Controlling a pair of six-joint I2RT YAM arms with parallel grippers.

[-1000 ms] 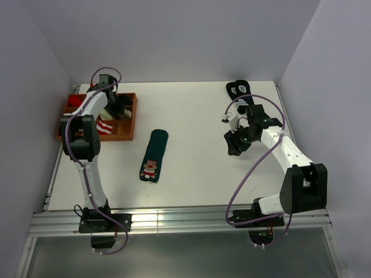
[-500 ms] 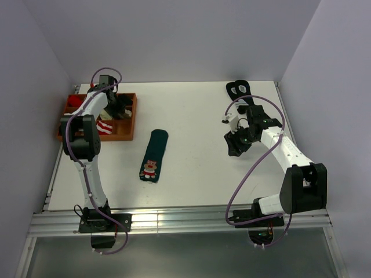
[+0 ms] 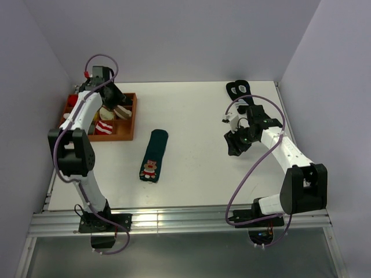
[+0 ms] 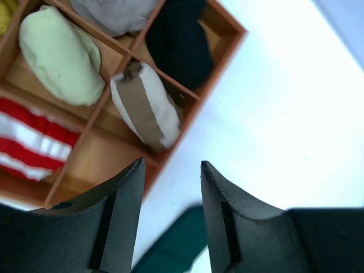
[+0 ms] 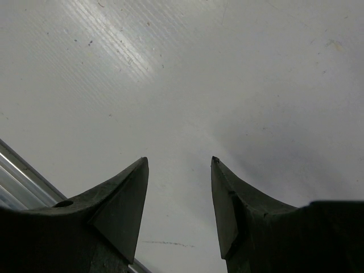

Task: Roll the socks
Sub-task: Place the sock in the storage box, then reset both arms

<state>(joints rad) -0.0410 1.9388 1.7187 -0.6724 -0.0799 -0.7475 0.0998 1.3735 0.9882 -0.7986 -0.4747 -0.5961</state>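
Now that the left gripper (image 3: 112,97) has risen from the wooden tray (image 3: 133,119), the overhead view shows the green bear sock (image 3: 153,153) flat mid-table — likely the next to roll. Left wrist: jaws apart, empty; the brown-striped sock (image 4: 145,105) sits rolled in a tray compartment beside a pale green bundle (image 4: 60,54). Right wrist: the right gripper (image 5: 179,162) gapes, empty.

green sock (image 4: 177,249) blurred, cut off btm, tray (image 4: 224,57) cropped

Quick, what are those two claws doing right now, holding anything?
Left gripper: open, holding nothing, above the wooden tray.
Right gripper: open, holding nothing, over the table.
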